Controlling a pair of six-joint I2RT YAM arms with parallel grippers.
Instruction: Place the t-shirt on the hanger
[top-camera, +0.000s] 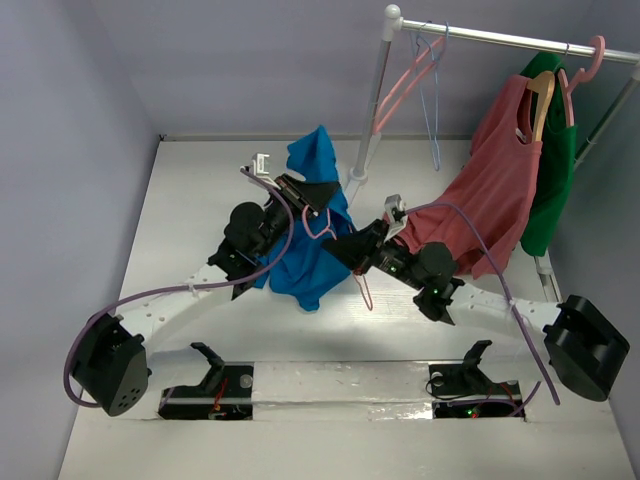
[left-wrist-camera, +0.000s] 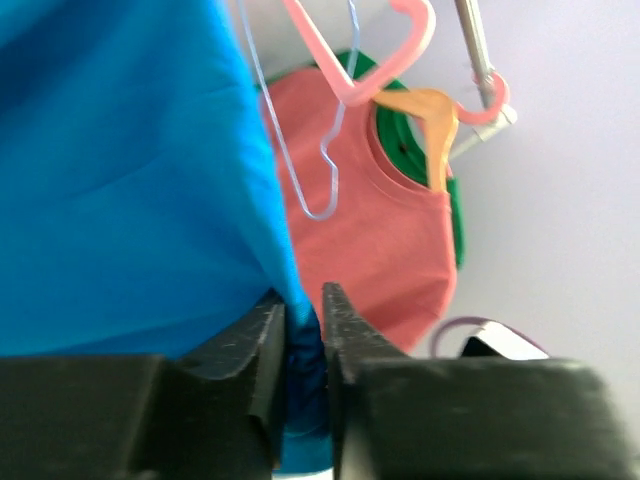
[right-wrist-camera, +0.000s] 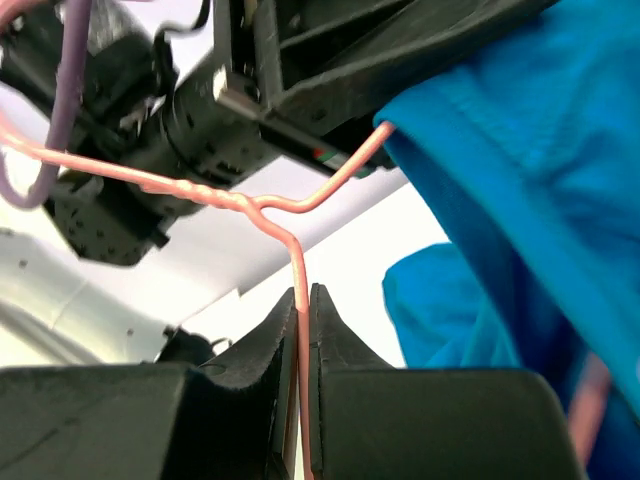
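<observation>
Left hand (top-camera: 318, 193) is raised above the middle of the white surface (top-camera: 190, 190). Its jaws are drawn together on a fold of the t-shirt (top-camera: 305, 255). In the left wrist view the blue fabric is pinched between the two dark fingers (left-wrist-camera: 265, 345) and fills the left half of that view.

The t-shirt hangs from this grip. One peak of cloth stands above the hand, near the rail post, and the bulk droops below, between the two hands. Cannot tell whether the lower hem touches the surface.

Right hand (top-camera: 352, 250) sits just to the right of the t-shirt, touching or nearly touching the cloth. Its jaws are clamped on the thin pink hanger (top-camera: 320, 225). In the right wrist view the hanger's stem (right-wrist-camera: 300, 290) runs straight down between the fingers (right-wrist-camera: 270, 350). One limb of it goes off left. The other rises to the right and meets the edge of the blue cloth just under the left hand's black body; cannot tell whether it passes inside the cloth.

From above, a pink curve of the hanger lies against the blue fabric between the two hands, and a pink end pokes out below the right hand.

Back right, the rail (top-camera: 500, 38) carries a spare pink hanger (top-camera: 405, 80) and a pale blue hanger (top-camera: 432, 110). It also carries a salmon-red top (top-camera: 490, 190) on a wooden hanger (top-camera: 541, 100) and a green garment (top-camera: 548, 200) behind it, all well apart from the left hand.
</observation>
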